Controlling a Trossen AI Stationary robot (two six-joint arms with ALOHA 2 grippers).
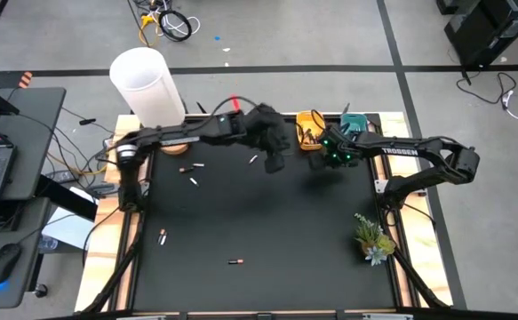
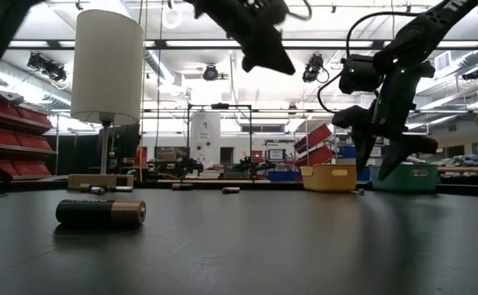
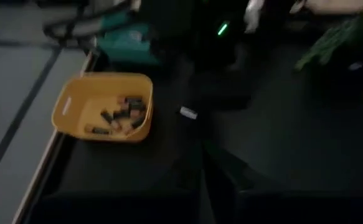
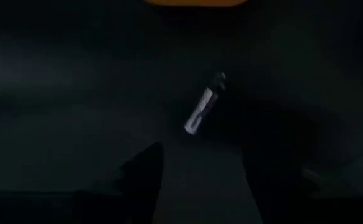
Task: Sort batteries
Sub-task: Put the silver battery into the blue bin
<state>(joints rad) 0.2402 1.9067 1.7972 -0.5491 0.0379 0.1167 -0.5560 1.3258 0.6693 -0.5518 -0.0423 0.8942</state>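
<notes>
Loose batteries lie on their sides on the black mat: one white [image 1: 254,158] beside my left gripper, three [image 1: 190,173] farther left, two [image 1: 162,236] toward the near edge. My left gripper [image 1: 274,164] hangs high over the mat's far middle, shut, with nothing seen in it. My right gripper [image 4: 200,162] points down, open, just above the mat in front of the yellow tray [image 1: 310,129]. A silver battery [image 4: 203,112] lies on the mat just ahead of its fingertips, untouched. The left wrist view shows this battery [image 3: 188,112] beside the yellow tray [image 3: 106,115], which holds several batteries.
A teal tray [image 1: 352,124] stands next to the yellow one at the far edge. A lamp with a white shade [image 1: 147,84] stands at the far left corner, a small plant [image 1: 372,236] near the right edge. A dark battery [image 2: 99,213] lies near the low camera.
</notes>
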